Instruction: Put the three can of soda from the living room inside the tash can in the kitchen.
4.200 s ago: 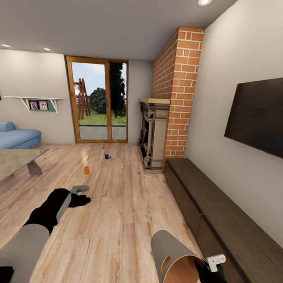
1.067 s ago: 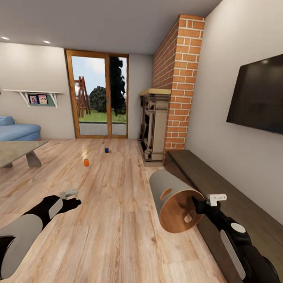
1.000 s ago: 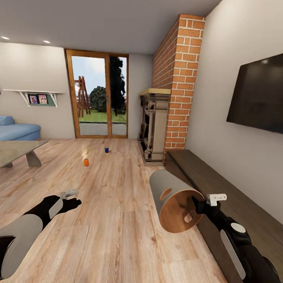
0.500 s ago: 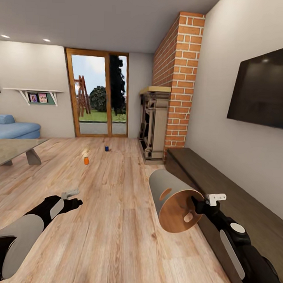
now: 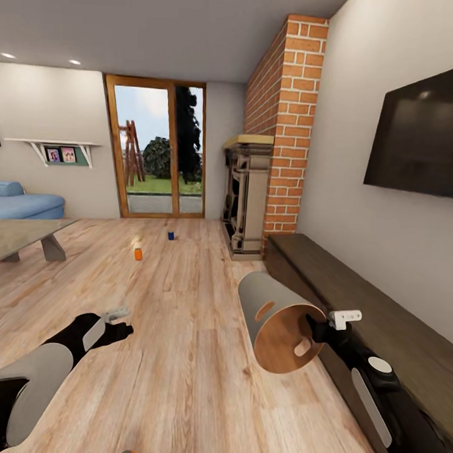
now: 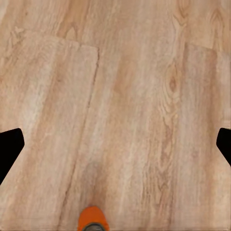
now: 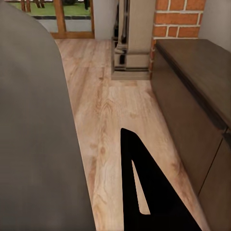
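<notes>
Left gripper (image 5: 119, 312) hangs low over the floor (image 5: 182, 330), fingers (image 6: 10, 149) spread wide, with 1 orange can (image 6: 92, 220) below it and nearer the robot: move back over the can, then drop down and centre it before closing. Farther ahead sit another orange can (image 5: 138, 253) and the blue can (image 5: 171, 236). Right arm reaches forward, its gripper (image 5: 322, 329) clamped on the bin (image 5: 278, 321), mouth tipped toward the robot.

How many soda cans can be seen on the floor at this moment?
3. An orange can stands mid-floor, a dark blue can stands farther off toward the glass doors, and another orange can stands nearer the robot than the left hand, cut off by the picture's edge.
</notes>
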You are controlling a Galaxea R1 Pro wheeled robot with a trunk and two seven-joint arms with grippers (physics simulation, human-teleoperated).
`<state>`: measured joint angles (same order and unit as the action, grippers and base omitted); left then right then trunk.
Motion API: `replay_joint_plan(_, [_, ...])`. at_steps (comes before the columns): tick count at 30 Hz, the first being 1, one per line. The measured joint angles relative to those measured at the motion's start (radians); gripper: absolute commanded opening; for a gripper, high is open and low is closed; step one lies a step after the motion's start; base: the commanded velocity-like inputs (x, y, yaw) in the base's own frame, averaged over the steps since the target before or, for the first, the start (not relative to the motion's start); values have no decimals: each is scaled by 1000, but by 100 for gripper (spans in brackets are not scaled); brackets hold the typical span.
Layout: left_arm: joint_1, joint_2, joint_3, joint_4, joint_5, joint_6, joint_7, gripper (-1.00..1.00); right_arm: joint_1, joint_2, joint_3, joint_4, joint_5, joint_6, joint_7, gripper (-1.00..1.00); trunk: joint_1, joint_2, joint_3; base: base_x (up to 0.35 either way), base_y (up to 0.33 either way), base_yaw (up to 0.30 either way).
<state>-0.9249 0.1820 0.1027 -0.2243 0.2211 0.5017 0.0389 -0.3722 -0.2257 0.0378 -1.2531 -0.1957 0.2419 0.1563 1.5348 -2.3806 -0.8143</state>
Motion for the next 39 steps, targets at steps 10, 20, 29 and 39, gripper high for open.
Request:
replay_joint_plan(10, [0,-2,0,3,1,103,12,100,0,3,0,2,0,1,1,-100,38,-70,-31,0,0,0])
replay_joint_plan(20, [0,-3,1,4,2,156,9,100,0,5,0,7,2,1,0,-100,67,-120,-65,0,0,0])
replay_joint_plan(29, [1,-4,2,3,4,184,14,100,0,7,0,10,2,0,0,-100,71,-122,-100,0,0,0])
replay_joint_plan(39, [1,-16,2,3,4,186,13,100,0,8,0,11,2,0,0,-100,75,-124,-138,0,0,0])
